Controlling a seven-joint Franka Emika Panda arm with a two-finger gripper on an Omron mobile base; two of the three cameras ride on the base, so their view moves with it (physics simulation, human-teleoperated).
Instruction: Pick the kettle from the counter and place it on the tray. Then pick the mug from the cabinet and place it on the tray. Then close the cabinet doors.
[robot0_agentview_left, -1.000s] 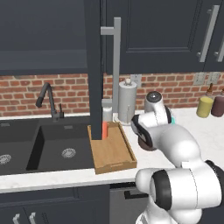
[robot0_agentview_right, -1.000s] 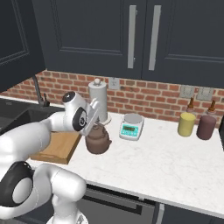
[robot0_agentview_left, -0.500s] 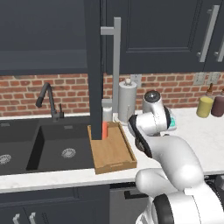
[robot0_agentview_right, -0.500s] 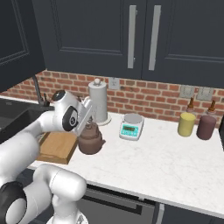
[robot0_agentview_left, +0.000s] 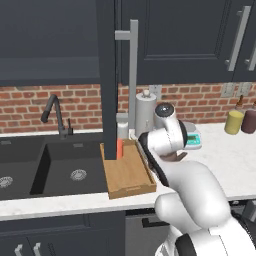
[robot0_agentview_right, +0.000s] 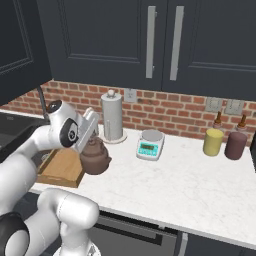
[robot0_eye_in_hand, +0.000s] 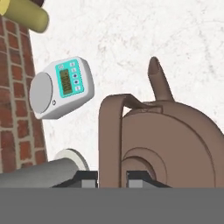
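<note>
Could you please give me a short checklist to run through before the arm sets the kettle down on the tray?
1. Gripper shut on the kettle by its arched handle: ok.
2. Kettle lifted off the counter: ok, as far as the right base view shows.
3. Kettle over the tray: not ok, it hangs beside the tray's right edge.
4. Bare floor on the tray for the kettle: ok.
5. Open cabinet door clear of the path: cannot tell.
6. Mug position relative to the tray: cannot tell.
</note>
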